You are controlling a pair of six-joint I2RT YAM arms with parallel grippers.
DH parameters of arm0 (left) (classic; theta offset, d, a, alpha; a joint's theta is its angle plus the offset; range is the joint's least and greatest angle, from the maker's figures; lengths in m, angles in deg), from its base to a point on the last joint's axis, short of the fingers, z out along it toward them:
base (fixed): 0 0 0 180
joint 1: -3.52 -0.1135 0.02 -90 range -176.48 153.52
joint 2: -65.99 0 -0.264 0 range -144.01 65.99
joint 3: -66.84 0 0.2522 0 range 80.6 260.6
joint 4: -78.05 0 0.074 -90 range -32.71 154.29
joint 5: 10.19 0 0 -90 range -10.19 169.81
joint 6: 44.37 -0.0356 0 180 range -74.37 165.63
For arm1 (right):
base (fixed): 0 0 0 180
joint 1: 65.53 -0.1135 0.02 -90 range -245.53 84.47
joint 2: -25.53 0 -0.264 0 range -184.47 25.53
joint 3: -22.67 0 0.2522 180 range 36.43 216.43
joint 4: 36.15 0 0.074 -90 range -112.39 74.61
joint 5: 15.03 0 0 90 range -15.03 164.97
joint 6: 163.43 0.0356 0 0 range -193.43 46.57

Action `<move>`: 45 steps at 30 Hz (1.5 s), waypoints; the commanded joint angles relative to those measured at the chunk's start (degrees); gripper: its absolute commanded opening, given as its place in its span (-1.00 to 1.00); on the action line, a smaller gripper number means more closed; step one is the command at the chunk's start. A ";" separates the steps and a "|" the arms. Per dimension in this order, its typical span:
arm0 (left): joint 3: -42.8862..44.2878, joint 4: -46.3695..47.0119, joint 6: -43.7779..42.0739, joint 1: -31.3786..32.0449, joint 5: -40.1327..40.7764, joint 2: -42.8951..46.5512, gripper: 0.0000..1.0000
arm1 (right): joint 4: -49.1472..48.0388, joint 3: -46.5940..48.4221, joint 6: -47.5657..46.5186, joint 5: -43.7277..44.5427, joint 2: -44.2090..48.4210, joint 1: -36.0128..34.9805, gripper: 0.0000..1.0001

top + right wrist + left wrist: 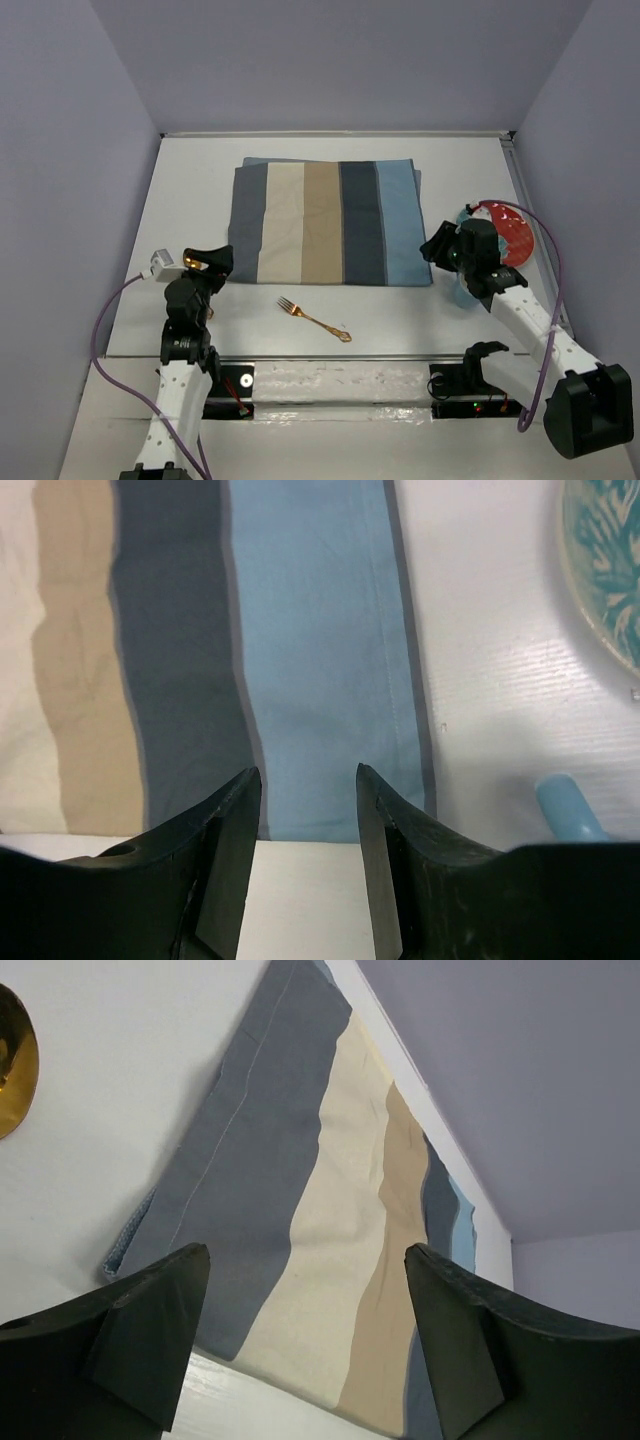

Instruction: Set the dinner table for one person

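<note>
From where I stand the white bench point(400, 320) fills the whole floor of the lavender-walled booth, and nothing on it looks set yet. The striped placemat point(325, 222) lies flat towards the far edge, about midway between left and right, and it is bare. The left hand point(305, 1255) hangs over the bench off the mat's near-left corner with its fingers spread wide and nothing between them. Just beside it lies a rounded gold piece point(12, 1060), perhaps a spoon bowl, though I cannot be sure. The right hand point(307, 775) sits off the mat's near-right corner, its fingers parted by a narrower gap and also holding nothing. To its right, close to the right edge, are a red plate point(510, 232), a teal-patterned dish point(605, 570) and a pale blue handle point(568, 805). What matters next, I reckon, is the gold fork point(314, 319). It lies alone on bare bench between the mat's near side and the near edge. Its long axis runs slantwise, tines towards the far-left corner and handle towards the near-right. The left hand is the nearer of the two, with the fork off to its right and a little closer to the near edge. That hand would have to turn its fingers across the slant to pinch the thin handle.
</note>
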 commanded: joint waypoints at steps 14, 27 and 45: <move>29.70 -4.93 -23.06 16.47 -10.84 2.19 0.98 | 31.26 16.21 -2.57 11.74 11.12 0.32 0.08; 34.64 -16.89 -36.78 28.96 -2.68 6.06 0.98 | 38.94 17.98 5.33 20.19 0.68 0.32 0.10; 34.29 -17.95 -36.61 33.53 -0.57 8.52 0.98 | 39.64 20.51 5.61 22.73 -12.16 0.32 -1.00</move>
